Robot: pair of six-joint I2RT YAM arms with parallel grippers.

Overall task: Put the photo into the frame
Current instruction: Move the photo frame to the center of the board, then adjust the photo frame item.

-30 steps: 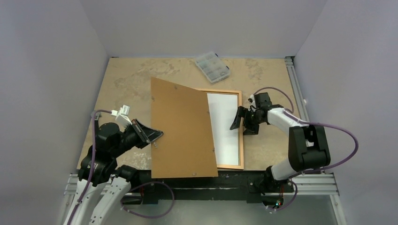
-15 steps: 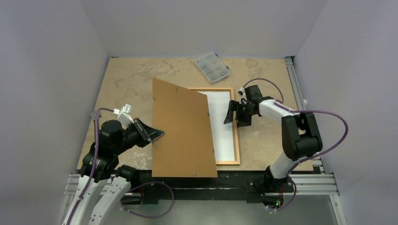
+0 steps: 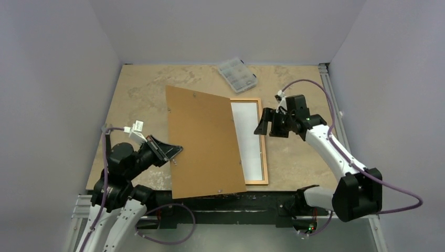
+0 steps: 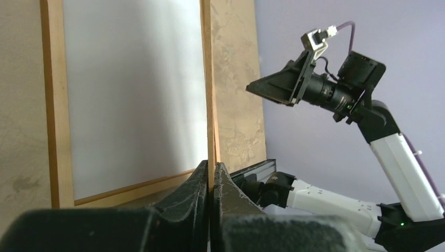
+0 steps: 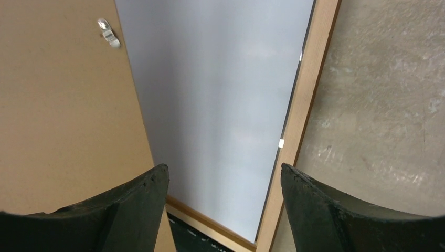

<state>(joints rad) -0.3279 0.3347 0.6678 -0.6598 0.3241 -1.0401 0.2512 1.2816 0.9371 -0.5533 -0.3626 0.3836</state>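
The frame (image 3: 265,157) lies flat on the table right of centre. The photo (image 3: 249,136) lies in it with its white back up. My left gripper (image 3: 176,152) is shut on the left edge of the brown backing board (image 3: 204,142) and holds it tilted over the frame's left part. In the left wrist view my left gripper (image 4: 211,170) pinches the board edge-on, with the photo (image 4: 131,89) beyond. My right gripper (image 3: 265,126) hovers open and empty above the frame's far right. In its wrist view my right gripper (image 5: 224,173) spans the photo (image 5: 220,105), the frame rail (image 5: 307,105) and the board (image 5: 63,105).
A small clear plastic compartment box (image 3: 237,74) lies at the back of the table. A metal rail (image 3: 330,105) runs along the right table edge. A small metal clip (image 5: 107,32) sits on the board's face.
The frame with the photo has slid a little to the left under my right gripper. My right gripper then rose off it, still open. The board shifted slightly in my left gripper.
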